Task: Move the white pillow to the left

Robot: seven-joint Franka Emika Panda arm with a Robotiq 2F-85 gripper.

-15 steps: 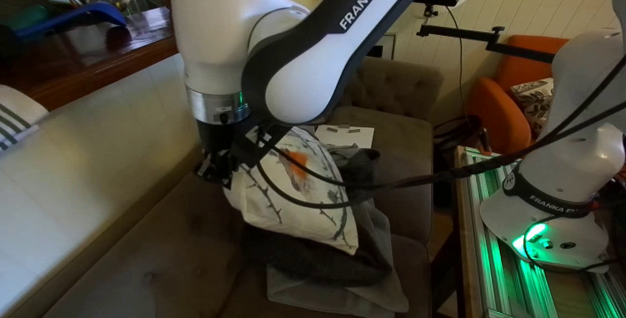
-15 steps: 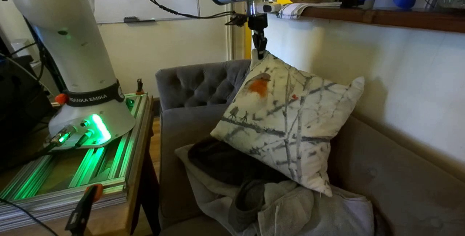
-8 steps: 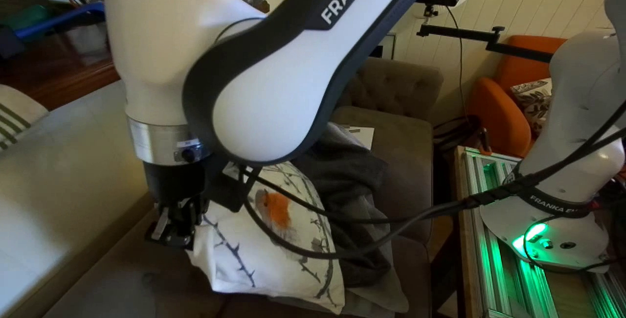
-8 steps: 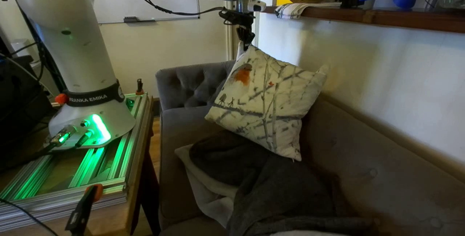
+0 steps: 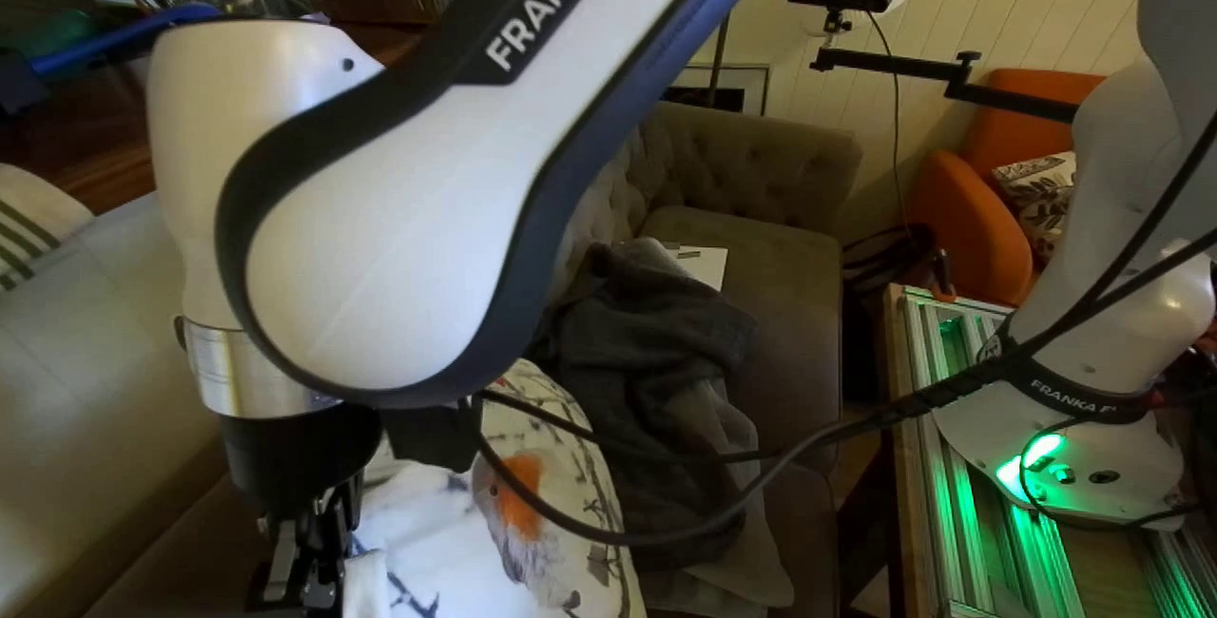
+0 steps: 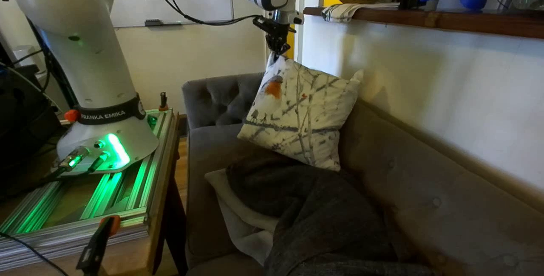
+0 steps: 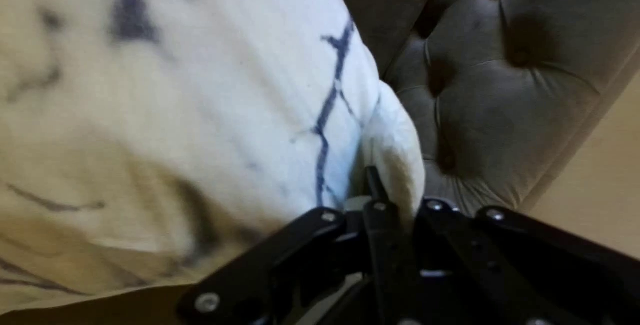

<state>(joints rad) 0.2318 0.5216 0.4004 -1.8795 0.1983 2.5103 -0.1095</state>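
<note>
The claw (image 6: pixel 276 56) is clamped on an upper corner of the white pillow (image 6: pixel 299 112); its square body lies below the claw, slanting toward the dark blanket (image 6: pixel 323 210); a leftward shift likely trails it behind the claw.

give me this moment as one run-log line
claw: shut on white pillow by its top corner | white pillow: tilted, not yet released, contact underneath unclear | dark grey blanket: heaped on sofa, ungripped

The arm (image 5: pixel 409 252) extends outward — hand (image 6: pixel 276 56) pointing down, fingers (image 7: pixel 381 220) clamped.
</note>
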